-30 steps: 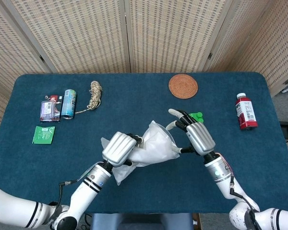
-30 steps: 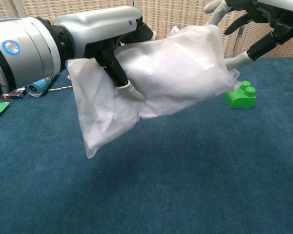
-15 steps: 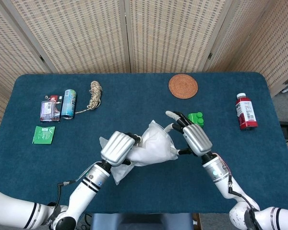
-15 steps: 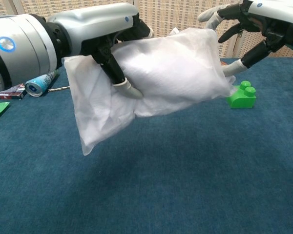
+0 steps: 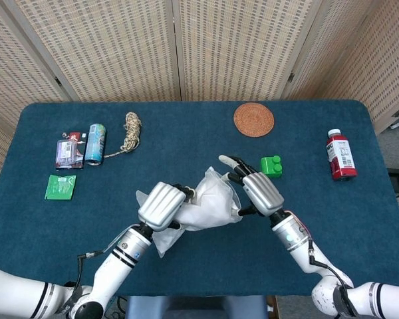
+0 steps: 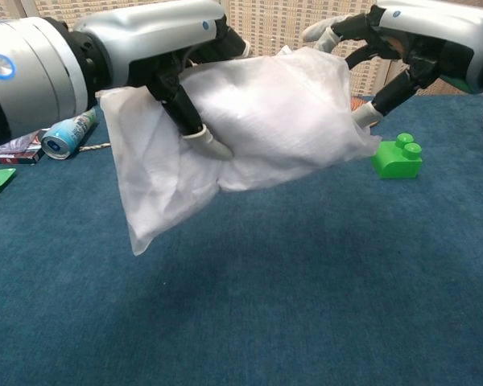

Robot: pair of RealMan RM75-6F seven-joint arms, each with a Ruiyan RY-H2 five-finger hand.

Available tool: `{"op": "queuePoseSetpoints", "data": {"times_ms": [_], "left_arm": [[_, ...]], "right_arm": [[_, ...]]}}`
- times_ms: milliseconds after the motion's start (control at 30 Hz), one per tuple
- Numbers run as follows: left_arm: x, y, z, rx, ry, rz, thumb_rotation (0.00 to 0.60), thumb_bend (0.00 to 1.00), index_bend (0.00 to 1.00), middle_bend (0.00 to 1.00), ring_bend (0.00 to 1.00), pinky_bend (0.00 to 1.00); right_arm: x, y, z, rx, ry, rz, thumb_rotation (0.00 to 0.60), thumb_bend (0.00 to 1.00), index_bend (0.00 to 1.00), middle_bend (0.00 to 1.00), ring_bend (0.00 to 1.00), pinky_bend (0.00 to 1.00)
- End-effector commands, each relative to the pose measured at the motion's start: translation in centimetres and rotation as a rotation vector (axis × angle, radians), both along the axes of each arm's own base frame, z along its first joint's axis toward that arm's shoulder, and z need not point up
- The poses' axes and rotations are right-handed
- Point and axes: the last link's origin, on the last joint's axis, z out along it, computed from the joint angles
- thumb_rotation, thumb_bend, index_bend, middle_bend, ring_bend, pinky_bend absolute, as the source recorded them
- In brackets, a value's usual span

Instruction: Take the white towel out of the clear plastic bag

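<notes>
The clear plastic bag [image 5: 213, 199] [image 6: 169, 185] hangs above the blue table, and the white towel [image 6: 282, 104] fills its right part. My left hand [image 5: 163, 206] [image 6: 153, 40] grips the bag just left of its middle from the side, with a fingertip pressed into its front. My right hand [image 5: 256, 189] [image 6: 402, 40] is at the bag's right end with its fingers apart. Its upper fingers reach over the top edge, and the lower fingertip touches the bag's side. I cannot see the bag's opening.
A green block [image 5: 271, 165] [image 6: 398, 155] lies just right of the bag. A white-capped red bottle [image 5: 338, 154] lies at the right, a woven coaster [image 5: 253, 119] at the back. A can [image 5: 95, 143], a rope [image 5: 131, 129], a card pack [image 5: 69, 153] and a green packet [image 5: 60, 187] sit at the left.
My right hand has moved left from beside the green block until its fingers straddle the bag's right end. The left hand has kept the bag almost still.
</notes>
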Motion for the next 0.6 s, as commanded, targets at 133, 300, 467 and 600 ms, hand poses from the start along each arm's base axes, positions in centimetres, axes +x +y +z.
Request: {"op": "queuePoseSetpoints", "data": {"times_ms": [133, 300, 467, 600], "left_arm": [[-0.2, 0.1, 0.1, 0.003, -0.004, 0.006, 0.600, 0.00, 0.51, 0.57, 0.55, 0.70], [-0.4, 0.2, 0.2, 0.005, -0.005, 0.012, 0.600, 0.00, 0.51, 0.57, 0.55, 0.70], [-0.8, 0.2, 0.3, 0.005, 0.001, 0.020, 0.600, 0.00, 0.51, 0.57, 0.55, 0.70], [-1.2, 0.2, 0.1, 0.004, 0.015, 0.033, 0.600, 0.00, 0.51, 0.57, 0.55, 0.70]], "right_arm": [[0.2, -0.2, -0.4, 0.024, 0.015, -0.002, 0.600, 0.37, 0.48, 0.06, 0.00, 0.16], [0.6, -0.4, -0.7, 0.027, 0.029, 0.003, 0.600, 0.50, 0.56, 0.07, 0.00, 0.15], [1.0, -0.5, -1.0, 0.023, 0.027, 0.010, 0.600, 0.60, 0.66, 0.10, 0.00, 0.15], [1.5, -0.7, -1.2, 0.014, 0.021, 0.016, 0.600, 0.62, 0.71, 0.13, 0.00, 0.15]]}}
